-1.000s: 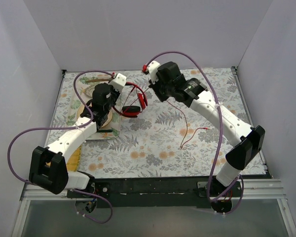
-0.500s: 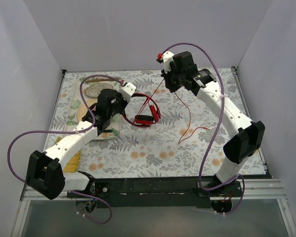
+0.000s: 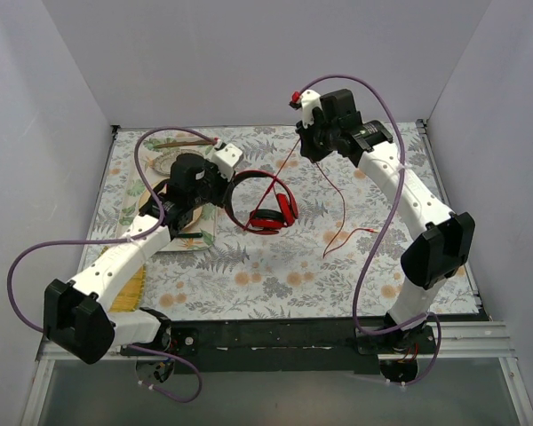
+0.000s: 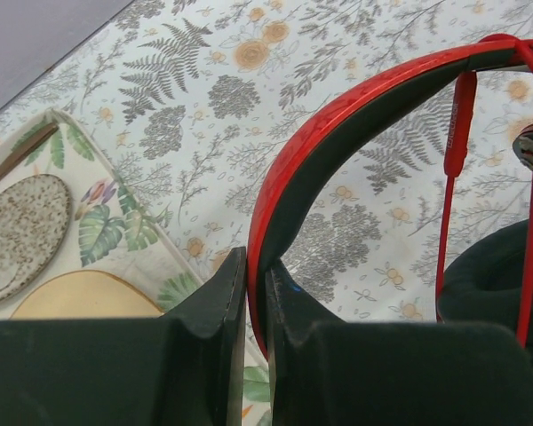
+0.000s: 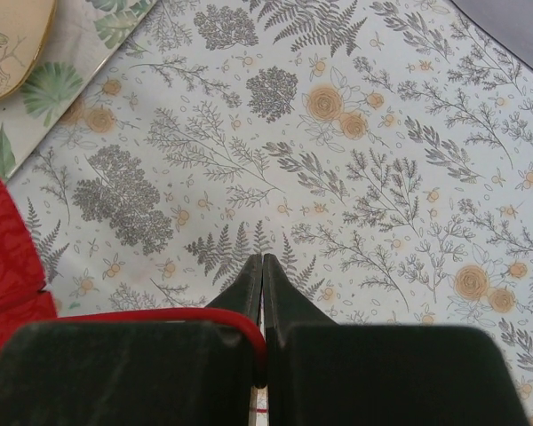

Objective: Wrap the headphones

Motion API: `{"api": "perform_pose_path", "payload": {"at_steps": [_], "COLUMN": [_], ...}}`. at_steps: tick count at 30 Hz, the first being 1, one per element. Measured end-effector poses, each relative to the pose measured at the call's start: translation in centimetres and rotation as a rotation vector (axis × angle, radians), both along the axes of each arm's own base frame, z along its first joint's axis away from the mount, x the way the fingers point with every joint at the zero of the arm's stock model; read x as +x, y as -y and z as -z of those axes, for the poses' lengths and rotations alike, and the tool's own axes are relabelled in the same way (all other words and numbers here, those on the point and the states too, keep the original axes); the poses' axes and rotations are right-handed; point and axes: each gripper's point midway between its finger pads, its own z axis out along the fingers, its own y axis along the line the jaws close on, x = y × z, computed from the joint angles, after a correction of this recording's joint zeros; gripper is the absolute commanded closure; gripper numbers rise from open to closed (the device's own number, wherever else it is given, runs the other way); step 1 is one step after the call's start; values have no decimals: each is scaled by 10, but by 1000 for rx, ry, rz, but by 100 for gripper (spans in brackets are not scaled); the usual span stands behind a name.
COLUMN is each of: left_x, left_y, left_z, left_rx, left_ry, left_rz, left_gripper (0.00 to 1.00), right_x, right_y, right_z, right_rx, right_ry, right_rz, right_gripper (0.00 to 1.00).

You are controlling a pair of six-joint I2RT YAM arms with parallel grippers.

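The red headphones (image 3: 271,209) hang tilted over the floral mat, earcups low, headband (image 3: 238,185) toward the left. My left gripper (image 3: 226,183) is shut on the headband, which shows as a red-and-black arc (image 4: 338,115) leaving my left gripper (image 4: 256,266); a dark earcup pad (image 4: 493,275) sits at the right. My right gripper (image 3: 307,151) is shut on the thin red cable (image 3: 341,217), raised at the back. In the right wrist view the cable (image 5: 160,316) bends into my right gripper (image 5: 262,261). The cable's free end (image 3: 371,232) lies on the mat.
A leaf-patterned tray (image 3: 188,238) with plates stands at the left, under my left arm; its rim (image 4: 129,232) and a speckled plate (image 4: 22,232) show in the left wrist view. A yellow item (image 3: 130,286) lies front left. Grey walls enclose three sides.
My left gripper carried the headphones to the right and slightly forward. My right gripper moved back and right with the cable, staying at about the same height.
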Motion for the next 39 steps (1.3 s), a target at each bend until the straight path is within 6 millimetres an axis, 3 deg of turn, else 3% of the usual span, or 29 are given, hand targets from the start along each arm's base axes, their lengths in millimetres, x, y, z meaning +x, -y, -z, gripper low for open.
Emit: {"api": "perform_pose_path", "payload": {"at_steps": [8,12,15,22,25,30,39], "left_x": [-23,-35,-45,-59,-58,-47,-25], "left_y": [23,30,39,52,52,50,35], "left_z": [-25,-41,-66,-153,-185,-218,-247], "left_rx": [-133,-200,-267,-404,-442,-479,-546], "left_ry": [-107,-168,-196,-122,-74,-17,31], "left_rz": [102,130,167,250,250,204,50], "left_gripper": [100,100,100,100,100,100,100], "right_x": [4,0,-4,-25,-32,-39,-53], "right_y": [1,-14,-24,-30,-34,-38,-40], "right_z": [11,10,19,62,72,88,120], "right_rx": [41,105,163,290,344,396,428], "right_ry": [-28,-25,-34,-85,-83,-91,-129], "right_rz": [-32,-112,-164,-207,-213,-202,-174], "right_gripper": [98,81,78,75,72,66,68]}}
